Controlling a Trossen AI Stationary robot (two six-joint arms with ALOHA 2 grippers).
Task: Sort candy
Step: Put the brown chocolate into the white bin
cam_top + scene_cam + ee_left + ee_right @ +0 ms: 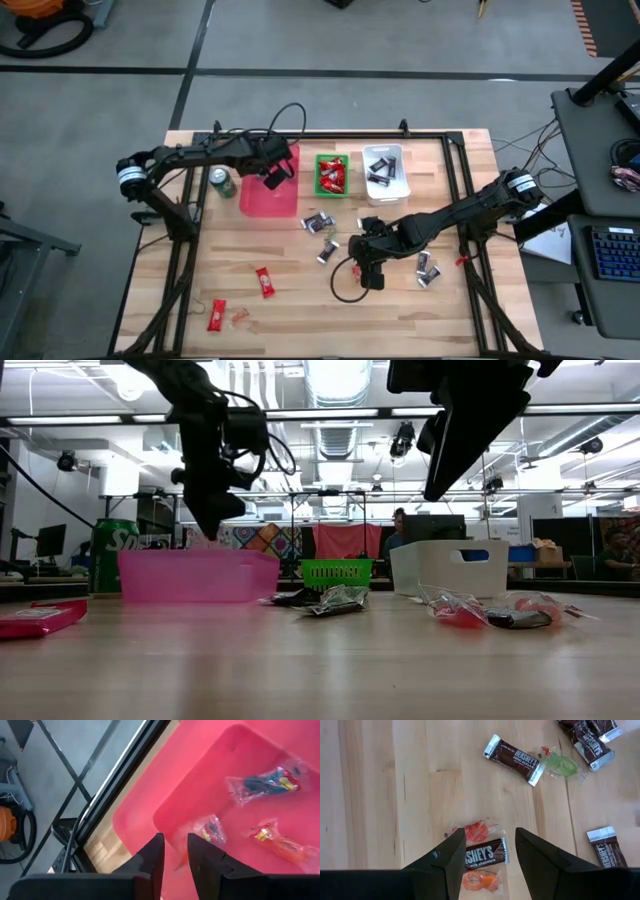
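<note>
My left gripper hangs open over the pink bin. On the bin's floor lie three clear-wrapped sweets. My right gripper is open and raised above the table's middle. Below its fingers lie a Hershey's bar, a red sweet and an orange sweet on the wood. More dark bars and a green sweet lie around them. Red-wrapped candy lies near the near edge.
The green bin holds red candy and the white bin holds dark candy; both stand right of the pink bin. A green can stands left of the pink bin. A cable loop lies by my right gripper.
</note>
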